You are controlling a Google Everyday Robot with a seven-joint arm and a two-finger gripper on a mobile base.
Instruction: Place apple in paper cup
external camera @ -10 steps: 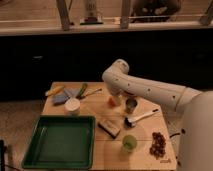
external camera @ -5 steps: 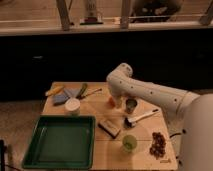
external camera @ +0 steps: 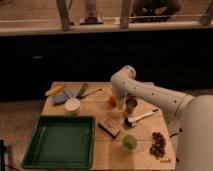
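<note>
one raised view looks down across the table (external camera: 95,106), tool (external camera: 118,106) near centre.

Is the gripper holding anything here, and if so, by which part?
No, nothing. The gripper is down beside the apple, next to the metal cup; it does not grip the apple.

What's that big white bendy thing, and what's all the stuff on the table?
That is a robot's arm. Its hand, called a gripper, is down at the wooden table, right beside a little orange apple. It isn't holding it. One camera looks down on the table. Also there: a white paper cup, a shiny metal cup, a light green cup, a green tray and a brush.
</note>
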